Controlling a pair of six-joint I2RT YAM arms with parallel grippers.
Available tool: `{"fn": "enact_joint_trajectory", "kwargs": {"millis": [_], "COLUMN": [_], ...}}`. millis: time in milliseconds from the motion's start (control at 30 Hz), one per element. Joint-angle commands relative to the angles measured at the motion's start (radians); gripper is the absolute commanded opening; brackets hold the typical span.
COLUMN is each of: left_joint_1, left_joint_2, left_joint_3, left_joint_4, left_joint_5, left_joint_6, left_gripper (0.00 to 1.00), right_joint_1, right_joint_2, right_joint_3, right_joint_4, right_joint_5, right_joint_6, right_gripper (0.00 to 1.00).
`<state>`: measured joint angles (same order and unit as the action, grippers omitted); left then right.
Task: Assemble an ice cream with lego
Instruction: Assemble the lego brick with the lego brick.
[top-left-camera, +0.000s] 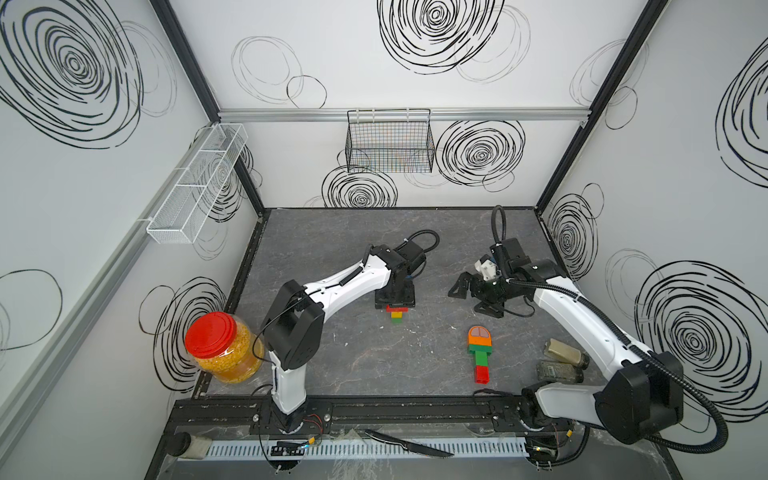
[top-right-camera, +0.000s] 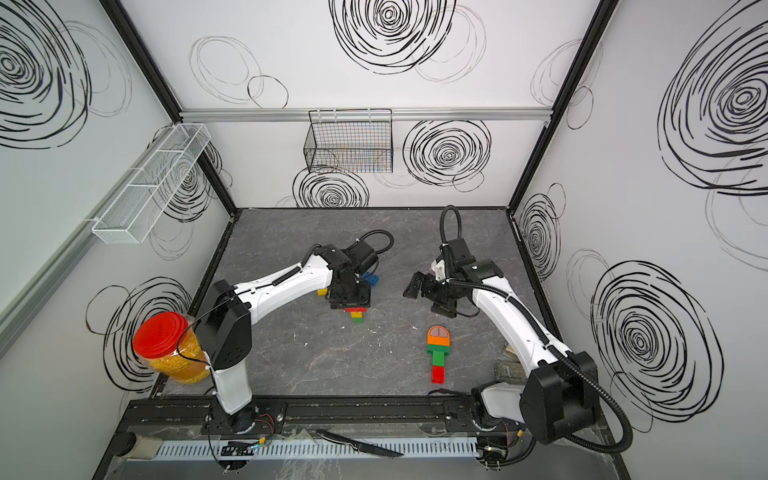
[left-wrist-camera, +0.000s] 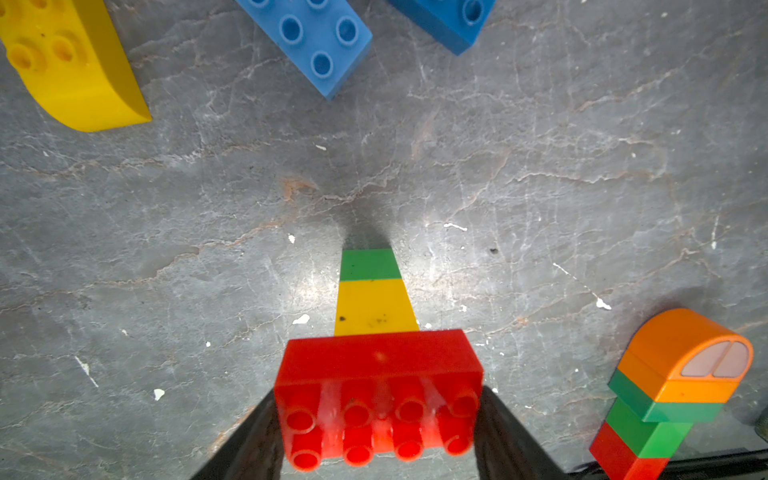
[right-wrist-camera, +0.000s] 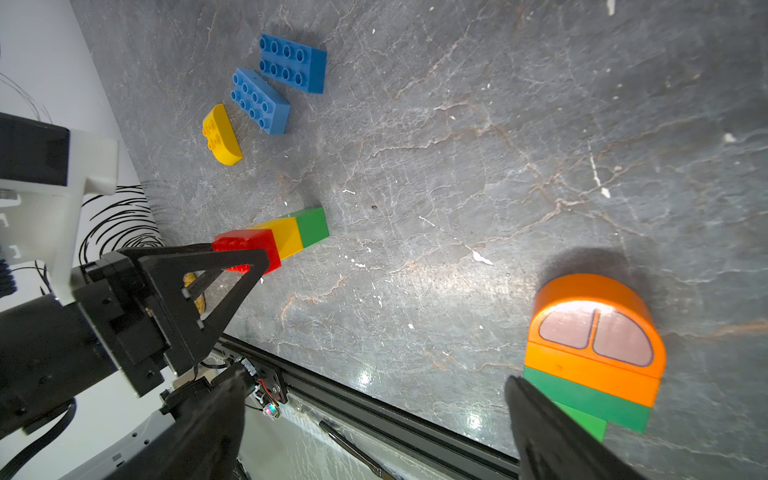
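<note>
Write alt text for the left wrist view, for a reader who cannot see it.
The left gripper grips with its black jaws the red brick joined to a yellow brick and a green brick, over a grey table. Nearby lies an orange-domed lego ice cream; farther off, a yellow curved piece and two blue bricks.

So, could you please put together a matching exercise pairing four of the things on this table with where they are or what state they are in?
Things:
1. red, yellow and green stack
2. orange-topped ice cream
3. yellow half-round piece
4. right gripper

States:
A. open, holding nothing
B. lying flat on the table, untouched
C. clamped in the left gripper
D. loose beside a blue brick

Pairs: 1-C, 2-B, 3-D, 4-A.
</note>
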<state>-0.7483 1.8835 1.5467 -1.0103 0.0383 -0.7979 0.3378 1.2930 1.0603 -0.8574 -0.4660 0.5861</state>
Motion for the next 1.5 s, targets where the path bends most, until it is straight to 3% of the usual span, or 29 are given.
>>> {"fn": "enact_joint_trajectory", "kwargs": {"millis": [0,600,867,1300,1467], "left_joint_1": [-0.011,-0.021,-0.025,0.027,0.092], "left_joint_2": [0.061,0.042,-0.001,-0.132,-0.089], "left_joint_3": [-0.006,0.055,0.079,0.13,0.185], "left_joint_4": [-0.069,-0.08,-0.086,-0.157,-0.176], "left_joint_5": [0.004,-0.005,-0.014,-0.099,-0.18], "left_joint_6": [-0.021,-0.03,-0.037,-0.006,0.122], "left_gripper": [0.69,0.83,1.0,0.99,0.99], "right_joint_1": [-0.002,-0.003,-0.002,0.044,0.05], "right_joint_2": [-0.016,-0.02,-0.01,0.031,0.026], "right_joint_3": [0.023,0.019,0.018,0.066,0.089], "right_joint_4": [-0.023,-0.025,-0.016,-0.014,-0.033], "right_joint_5": [0.01,0.011,0.012,0.04,0.056], "right_joint_6": [-0.005,-0.003,-0.005,0.01,0.018], "right_gripper": [1.0,1.0,1.0,1.0,1.0]}}
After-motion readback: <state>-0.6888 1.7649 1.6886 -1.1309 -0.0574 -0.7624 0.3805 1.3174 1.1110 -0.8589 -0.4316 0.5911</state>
